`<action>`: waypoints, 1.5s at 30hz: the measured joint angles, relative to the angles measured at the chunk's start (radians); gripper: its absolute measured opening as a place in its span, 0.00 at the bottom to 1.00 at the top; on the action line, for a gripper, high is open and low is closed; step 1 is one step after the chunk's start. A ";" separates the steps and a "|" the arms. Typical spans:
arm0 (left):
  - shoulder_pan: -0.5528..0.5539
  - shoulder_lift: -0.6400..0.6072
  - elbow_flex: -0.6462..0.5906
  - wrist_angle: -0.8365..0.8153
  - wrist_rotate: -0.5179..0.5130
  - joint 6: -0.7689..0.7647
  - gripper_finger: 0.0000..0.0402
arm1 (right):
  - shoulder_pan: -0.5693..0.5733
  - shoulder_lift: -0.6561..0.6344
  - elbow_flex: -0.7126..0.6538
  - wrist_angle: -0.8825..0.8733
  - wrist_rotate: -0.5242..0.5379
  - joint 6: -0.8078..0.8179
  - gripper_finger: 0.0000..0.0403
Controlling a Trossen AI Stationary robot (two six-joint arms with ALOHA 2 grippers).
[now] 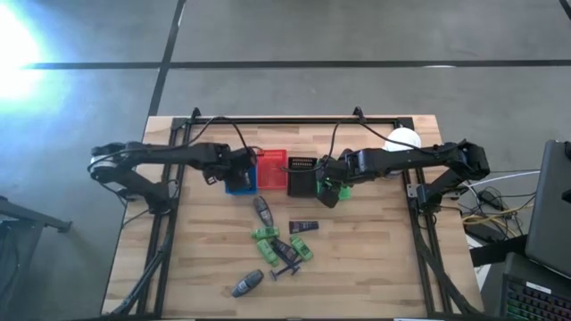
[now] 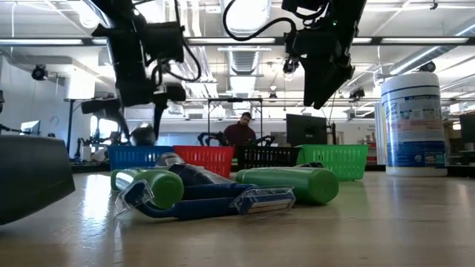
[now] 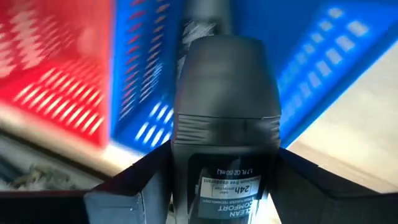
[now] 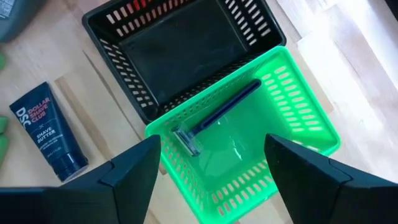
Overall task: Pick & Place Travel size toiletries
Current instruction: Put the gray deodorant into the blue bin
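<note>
My left gripper [image 1: 234, 169] hovers over the blue basket [image 3: 311, 68] and is opening to let go of a grey deodorant stick [image 3: 224, 112]. My right gripper [image 4: 211, 146] hangs open above the green basket [image 4: 305, 112], where a dark blue razor [image 4: 214, 115] lies on the bottom. Other toiletries lie on the table nearer the front edge: a grey tube [image 1: 262, 209], a dark packet [image 1: 303, 226], green bottles [image 1: 265, 234], another grey tube [image 1: 247, 283] and a razor [image 1: 284, 272]. A dark blue tube [image 4: 46, 130] lies beside the black basket [image 4: 106, 37]. My left gripper still has the grey deodorant stick between its two fingers [image 3: 134, 183] by the labelled body [image 3: 227, 186], below the cap. The stick lies along the fingers with its capped end [image 3: 221, 62] pointing away from the wrist. It is lifted clear, over the blue basket.
Blue, red [image 1: 272, 168], black [image 1: 301, 174] and green baskets stand in a row at mid-table. A big white round container [image 1: 402, 140] sits near the far right corner. Bare wood lies left and right of the toiletries. A person sits in the room behind [image 2: 240, 132].
</note>
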 joint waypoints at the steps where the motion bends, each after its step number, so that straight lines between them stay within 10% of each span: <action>1: -0.002 0.004 -0.009 0.000 0.005 0.013 0.57 | 0.000 0.000 0.000 0.000 0.000 -0.001 0.69; 28: -0.031 -0.032 -0.043 0.060 0.060 -0.213 0.65 | 0.000 0.000 0.002 -0.003 0.000 -0.051 0.85; 37: -0.113 -0.077 -0.014 0.058 -0.172 -0.165 0.73 | 0.000 0.000 0.002 -0.010 -0.008 -0.051 0.86; 42: -0.212 -0.110 0.090 0.053 -0.030 -0.829 0.73 | 0.000 0.000 0.002 -0.013 -0.027 -0.051 0.83; 45: -0.255 -0.117 0.147 -0.012 0.238 -1.230 0.73 | 0.000 0.000 0.002 -0.027 -0.029 -0.056 0.82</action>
